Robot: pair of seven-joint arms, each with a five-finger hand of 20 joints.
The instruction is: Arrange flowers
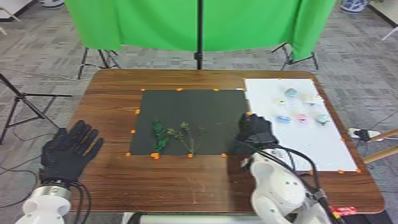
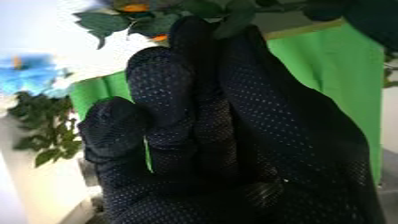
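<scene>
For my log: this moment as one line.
left hand: open | right hand: at right edge of black mat | green sprigs on mat | blossoms on white sheet

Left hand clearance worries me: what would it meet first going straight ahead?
Probably the green cloth beyond the table's far edge, or the tripod beneath it; the left hand is raised above the table.

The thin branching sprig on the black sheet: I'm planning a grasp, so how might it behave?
The sprig looks light, its stem being thin. Its spread branches would probably resist rolling but might bend or snag when pinched.
</scene>
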